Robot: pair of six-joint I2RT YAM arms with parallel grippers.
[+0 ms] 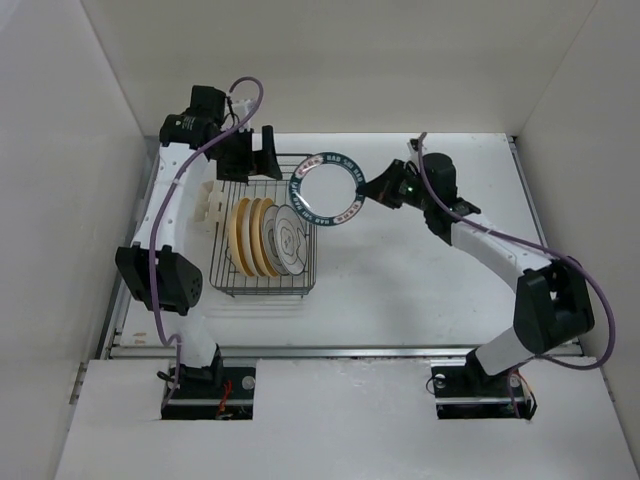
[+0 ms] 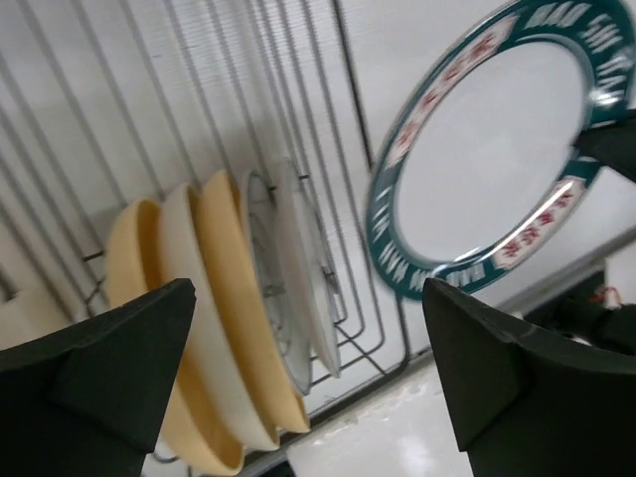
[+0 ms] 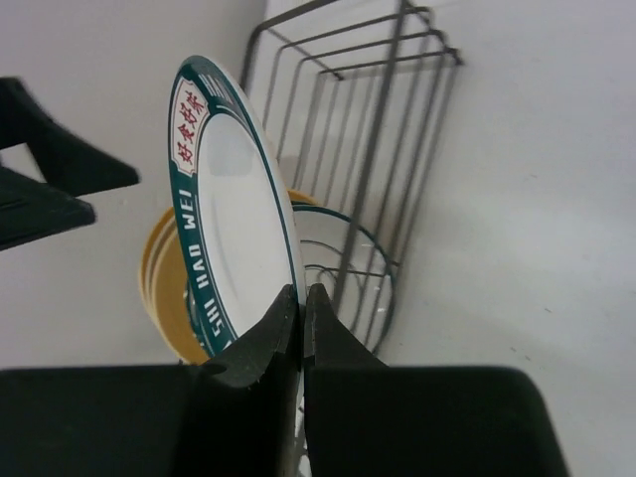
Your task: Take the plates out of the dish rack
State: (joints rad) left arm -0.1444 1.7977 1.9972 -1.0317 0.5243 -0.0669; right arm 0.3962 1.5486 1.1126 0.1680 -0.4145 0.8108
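1. Teal-rimmed plate (image 1: 325,190) (image 2: 487,149) (image 3: 234,219), white in the centre with red characters and pale lettering on its band, was pinched at its rim by the right tool (image 1: 368,192) (image 3: 301,296). The two fingers were pressed onto opposite faces of the rim.
2. From the right tool, this plate extended directly ahead of the fingertips. In the top view it overlapped the far right corner of the dish rack (image 1: 260,293) (image 2: 199,79) (image 3: 378,99). Whether plate and wire touched could not be told.
3. Left tool (image 1: 250,160) (image 2: 308,288) was spread wide and gripped nothing. It hung over the far end of the dish rack, to the left of the held plate.
4. Seen past the left tool's fingers, the racked plates stood on edge in the wire dividers. The tan plates (image 1: 243,235) (image 2: 224,298) (image 3: 159,288) were on the left, and the pale plates with grey markings (image 1: 290,240) (image 2: 298,268) just beside them on the right.
5. Beyond the right tool's fingertips, the racked plates lay behind the held plate.
6. Dish rack rested on the white table (image 1: 420,290), nearer the left tool than the base of the right arm.
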